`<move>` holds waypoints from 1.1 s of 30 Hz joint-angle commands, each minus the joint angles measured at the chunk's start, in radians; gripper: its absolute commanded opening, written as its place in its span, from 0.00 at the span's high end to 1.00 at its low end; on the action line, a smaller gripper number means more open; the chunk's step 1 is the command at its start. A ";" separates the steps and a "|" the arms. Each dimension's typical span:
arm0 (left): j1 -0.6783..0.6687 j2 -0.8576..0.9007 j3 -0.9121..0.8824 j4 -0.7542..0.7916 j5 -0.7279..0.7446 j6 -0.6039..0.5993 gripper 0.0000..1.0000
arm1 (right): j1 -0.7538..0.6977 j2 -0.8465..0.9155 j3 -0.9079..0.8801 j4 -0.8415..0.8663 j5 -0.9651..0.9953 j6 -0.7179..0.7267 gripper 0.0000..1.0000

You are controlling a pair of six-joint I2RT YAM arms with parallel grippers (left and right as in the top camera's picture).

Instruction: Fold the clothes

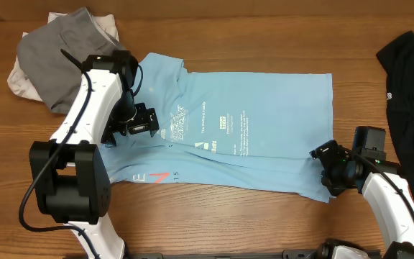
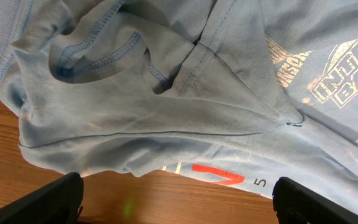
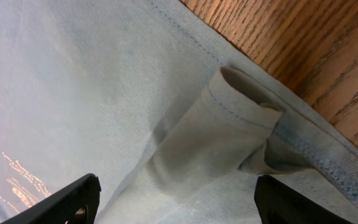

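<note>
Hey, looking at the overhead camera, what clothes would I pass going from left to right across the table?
Crumpled pile of grey and off-white garments → light blue short-sleeved cotton T-shirt with printed logos → black garment at the right edge.

Light: bright, even, from above | Shadows: soft and short, under the left arm point(image 1: 92, 108) on the blue shirt point(image 1: 264, 108) | Glare: mild sheen on the tabletop point(image 1: 228, 216), small green glint in the left wrist view | Focus: overhead sharp; wrist views slightly soft, fingers point(image 2: 48, 202) dark and blurred at the lower edges
</note>
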 commanded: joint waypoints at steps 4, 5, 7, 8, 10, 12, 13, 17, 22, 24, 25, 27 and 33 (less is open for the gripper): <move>-0.002 -0.022 0.018 0.004 -0.011 0.023 0.00 | -0.001 -0.008 -0.022 0.004 -0.016 0.011 0.16; -0.002 -0.022 0.018 0.006 -0.010 0.023 0.00 | -0.001 -0.006 -0.026 0.011 -0.016 0.014 0.16; -0.002 -0.022 0.018 0.008 -0.010 0.023 0.00 | -0.001 0.000 -0.035 0.027 -0.016 0.032 0.16; -0.002 -0.022 0.018 0.008 -0.010 0.023 0.00 | 0.001 0.005 -0.041 0.040 -0.020 0.034 0.17; -0.002 -0.022 0.018 0.008 -0.010 0.023 0.00 | 0.008 0.012 -0.052 0.064 -0.024 0.034 0.18; -0.002 -0.022 0.018 0.007 -0.011 0.023 0.00 | 0.021 0.021 -0.060 0.099 -0.032 0.034 0.22; -0.002 -0.022 0.018 0.008 -0.011 0.023 0.00 | 0.027 0.026 -0.063 0.114 -0.037 0.034 0.24; -0.002 -0.022 0.018 0.008 -0.011 0.023 0.00 | 0.055 0.032 -0.063 0.141 -0.041 0.036 0.27; -0.002 -0.022 0.018 0.008 -0.011 0.023 0.00 | 0.059 0.033 -0.063 0.140 -0.038 0.058 0.27; -0.002 -0.022 0.018 0.008 -0.011 0.023 0.00 | 0.059 0.033 -0.063 0.137 -0.032 0.057 0.28; -0.002 -0.022 0.018 0.008 -0.011 0.023 0.00 | 0.059 0.033 -0.063 0.138 -0.029 0.057 0.27; -0.002 -0.022 0.018 0.008 -0.011 0.023 0.00 | 0.059 0.033 -0.063 0.142 -0.029 0.057 0.28; -0.002 -0.022 0.018 0.008 -0.011 0.023 0.00 | 0.059 0.043 -0.064 0.148 -0.003 0.057 0.27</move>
